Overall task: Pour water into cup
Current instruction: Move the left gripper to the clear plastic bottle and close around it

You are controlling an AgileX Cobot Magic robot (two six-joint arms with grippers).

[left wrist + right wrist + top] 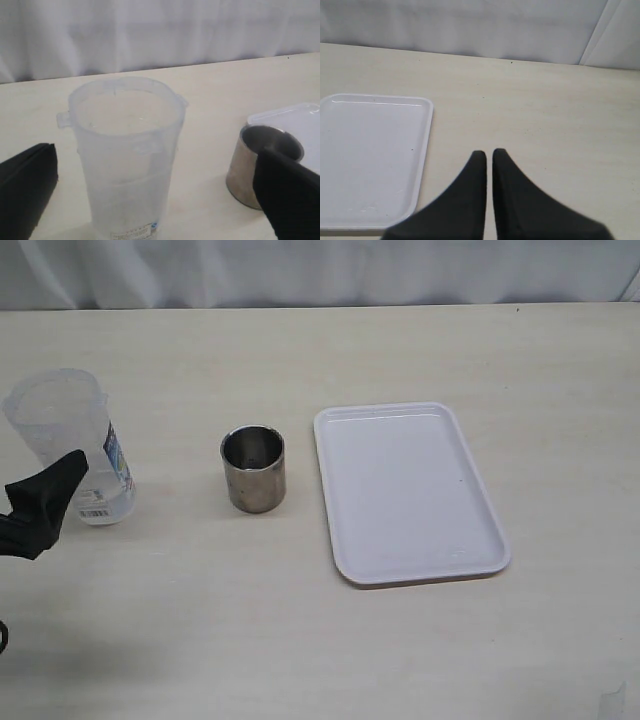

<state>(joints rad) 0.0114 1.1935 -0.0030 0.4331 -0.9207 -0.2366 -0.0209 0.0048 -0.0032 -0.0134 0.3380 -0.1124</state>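
Observation:
A tall translucent pitcher (68, 435) with a blue-white label stands upright at the table's left. The water (131, 202) fills its lower part. My left gripper (157, 152) is open, and the pitcher (127, 145) stands between its wide-apart black fingers (27, 185) without touching either. In the exterior view only one of these fingers (55, 490) shows, in front of the pitcher. The grey steel cup (253, 468) stands upright to the pitcher's right, dark inside, and is also in the left wrist view as the cup (242, 172). My right gripper (489, 152) is shut on nothing above bare table.
A white rectangular tray (405, 490) lies right of the cup with nothing in it; its edge (422, 150) runs beside my right gripper. A pale curtain hangs behind the table's far edge.

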